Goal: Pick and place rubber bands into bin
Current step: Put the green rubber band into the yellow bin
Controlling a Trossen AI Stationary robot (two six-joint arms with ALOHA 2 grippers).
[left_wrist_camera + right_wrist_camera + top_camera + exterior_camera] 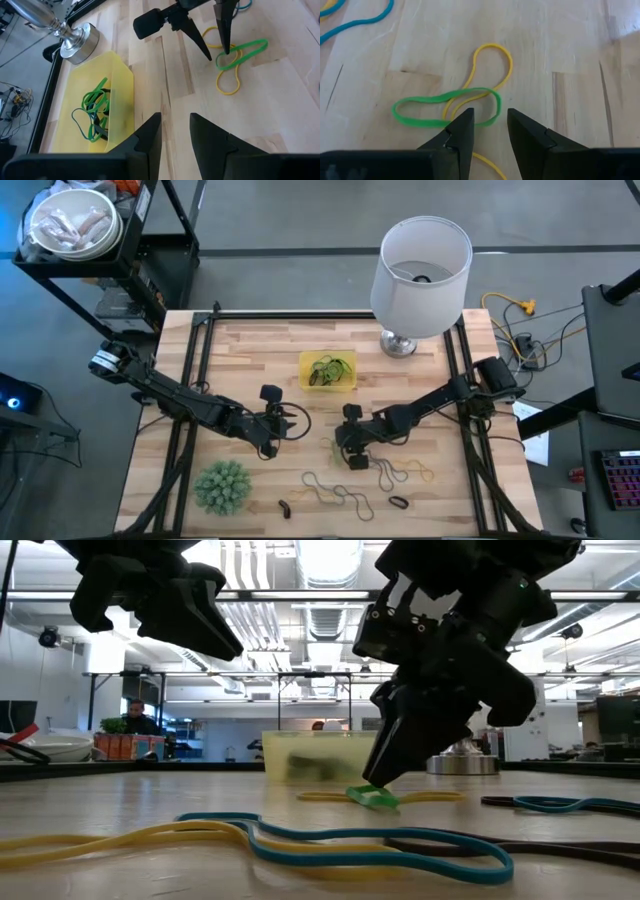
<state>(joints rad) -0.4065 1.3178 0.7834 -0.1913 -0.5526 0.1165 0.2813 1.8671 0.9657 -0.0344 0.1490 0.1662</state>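
Observation:
A green rubber band [420, 120] lies flat on the wooden table, crossed with a yellow rubber band [492, 47]. My right gripper [490, 125] stands open over the green band's end, slanting down, its tips at the table [378, 790]. My left gripper [175, 130] hovers open and empty above the table, between the bin and these bands. The yellow bin [345, 384] stands on the table's far middle with green bands [92, 107] inside. More bands, yellow and blue [300, 840], lie toward the near edge. My right gripper comes at the green band's end [492, 116] from above, slanting down, where that end crosses the yellow band. One fingertip [227, 49] stands inside the band's loop there, the other [207, 54] just outside it. The band lies flat on the table.
A white lamp with a metal base [420, 275] stands at the far right. A spiky green ball [222, 485] sits at the near left. Small black bands [398, 502] lie near the front edge. Black frame rails [190, 380] run along the table's sides.

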